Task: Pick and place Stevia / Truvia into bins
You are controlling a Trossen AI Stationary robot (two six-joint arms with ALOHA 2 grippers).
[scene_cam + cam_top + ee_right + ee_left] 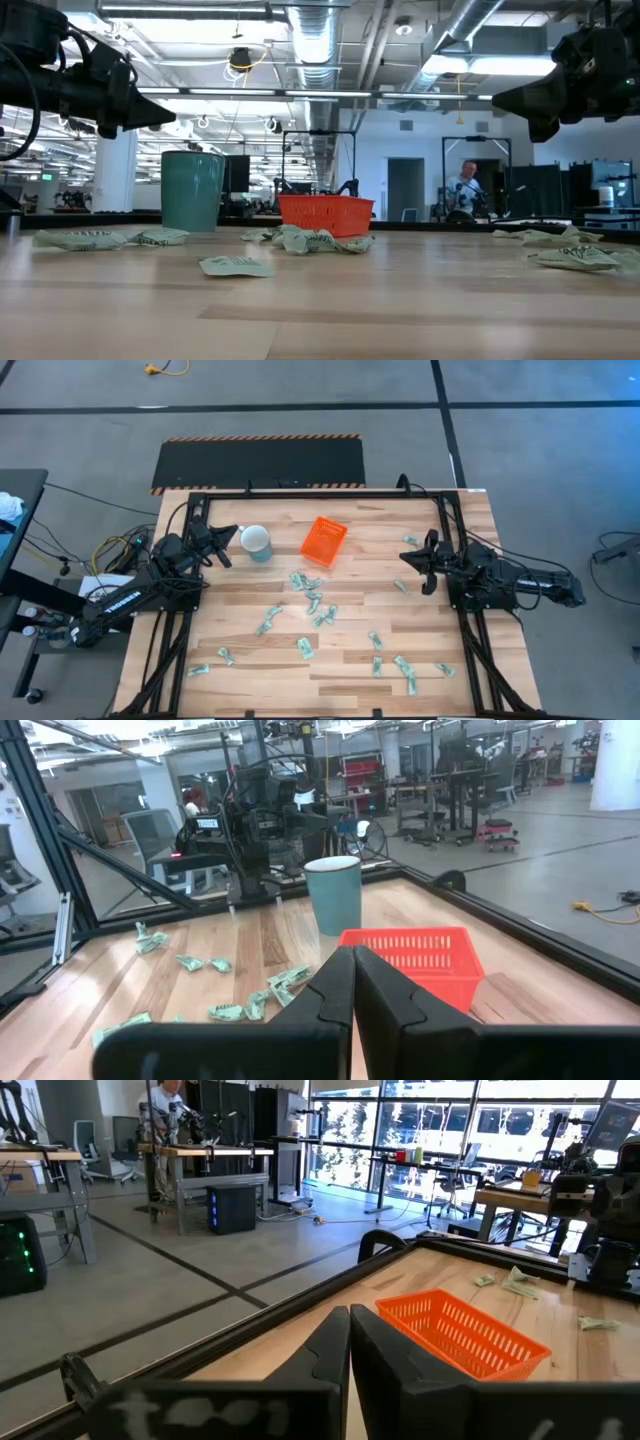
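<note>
Many pale green and white sachets (pixel 312 600) lie scattered flat on the wooden table, also in the low view (pixel 235 265) and the right wrist view (pixel 230 1011). The orange bin (pixel 324 541) stands on the table at the far middle, beside a pale blue mug (pixel 257 543). My left gripper (pixel 226 546) is shut and empty, raised at the far left near the mug. My right gripper (pixel 420 563) is shut and empty, raised at the right side. The bin also shows in the left wrist view (pixel 462 1334) and the right wrist view (pixel 425 960).
A dark frame (pixel 300 493) runs along the table's far edge and sides. A black mat with striped edges (pixel 260 462) lies on the floor beyond the table. A person (pixel 465 190) stands far off in the room.
</note>
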